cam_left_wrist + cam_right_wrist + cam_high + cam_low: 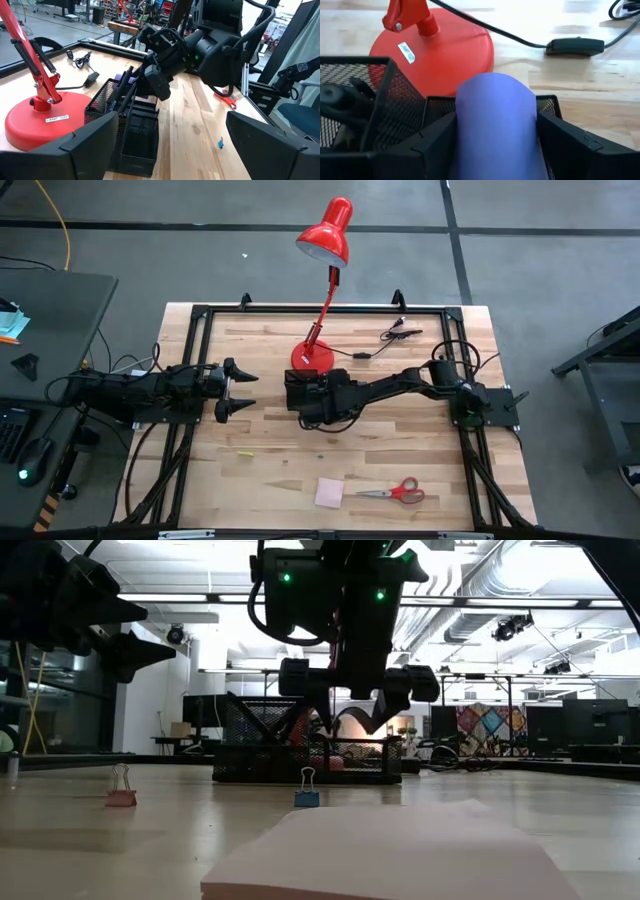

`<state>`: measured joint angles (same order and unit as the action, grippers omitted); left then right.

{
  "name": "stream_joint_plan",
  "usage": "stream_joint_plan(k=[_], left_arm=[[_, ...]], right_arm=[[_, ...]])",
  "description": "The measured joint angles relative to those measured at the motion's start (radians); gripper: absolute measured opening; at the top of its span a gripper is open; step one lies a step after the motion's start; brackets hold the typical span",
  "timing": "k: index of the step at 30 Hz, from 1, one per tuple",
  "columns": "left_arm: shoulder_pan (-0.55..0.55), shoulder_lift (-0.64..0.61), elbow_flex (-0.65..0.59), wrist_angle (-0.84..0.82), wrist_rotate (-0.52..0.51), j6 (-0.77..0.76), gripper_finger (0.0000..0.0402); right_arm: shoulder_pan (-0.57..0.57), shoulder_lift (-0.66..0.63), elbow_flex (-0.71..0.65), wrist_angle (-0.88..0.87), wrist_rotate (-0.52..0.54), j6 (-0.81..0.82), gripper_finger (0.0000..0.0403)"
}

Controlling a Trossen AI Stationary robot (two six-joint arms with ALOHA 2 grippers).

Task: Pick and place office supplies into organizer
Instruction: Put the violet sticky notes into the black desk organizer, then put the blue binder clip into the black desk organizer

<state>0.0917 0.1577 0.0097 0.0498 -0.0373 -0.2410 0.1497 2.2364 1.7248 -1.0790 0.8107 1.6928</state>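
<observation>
The black mesh organizer (pixel 300 385) stands mid-table beside the red lamp's base, with black pens (pixel 125 87) leaning in one compartment. My right gripper (pixel 495 150) reaches over it from the table's right and is opening around a purple sticky-note pad (pixel 495 115). A pink pad (pixel 330 492) and red-handled scissors (pixel 402 492) lie flat near the front edge. My left gripper (pixel 235 390) waits open at the left, level and pointing at the organizer, with nothing between its fingers. My right gripper has the purple pad between its two fingers (pixel 432 145), one on each of two opposite edges (pixel 462 125). The pad bows up into an arch between them. The fingers slant down from the table's right, over the organizer's compartment by the lamp base; the pad's underside is hidden.
The red desk lamp's round base (pixel 313 358) stands just behind the organizer, its arm rising to the far side. A black cable with a switch (pixel 385 340) runs at the back right. A pink binder clip (pixel 121 796) and a blue one (pixel 307 798) sit in front of the organizer.
</observation>
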Motion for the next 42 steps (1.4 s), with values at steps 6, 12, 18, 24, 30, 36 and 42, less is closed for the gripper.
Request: stream_joint_plan(k=[6, 12, 18, 24, 30, 36, 42], left_arm=[[0.000, 0.000, 0.000, 0.000, 0.000, 0.000, 0.0358], [0.000, 0.000, 0.000, 0.000, 0.000, 0.000, 0.0358], [0.000, 0.000, 0.000, 0.000, 0.000, 0.000, 0.0358], [0.000, 0.000, 0.000, 0.000, 0.000, 0.000, 0.0358], [0.000, 0.000, 0.000, 0.000, 0.000, 0.000, 0.0358], [0.000, 0.000, 0.000, 0.000, 0.000, 0.000, 0.0358], [0.000, 0.000, 0.000, 0.000, 0.000, 0.000, 0.0358]], right_arm=[[-0.002, 0.000, 0.000, -0.006, -0.004, 0.000, 0.0305], [-0.011, 0.000, 0.000, -0.009, -0.017, 0.000, 0.0342], [-0.015, 0.000, 0.000, -0.003, -0.007, 0.000, 0.0384], [-0.015, 0.000, 0.000, 0.001, -0.006, 0.001, 0.0394], [0.001, 0.000, 0.000, 0.016, -0.025, 0.000, 0.0397], [0.057, 0.000, 0.000, 0.005, -0.016, 0.036, 0.0397], [0.141, 0.000, 0.000, -0.011, 0.052, 0.154, 0.0398]])
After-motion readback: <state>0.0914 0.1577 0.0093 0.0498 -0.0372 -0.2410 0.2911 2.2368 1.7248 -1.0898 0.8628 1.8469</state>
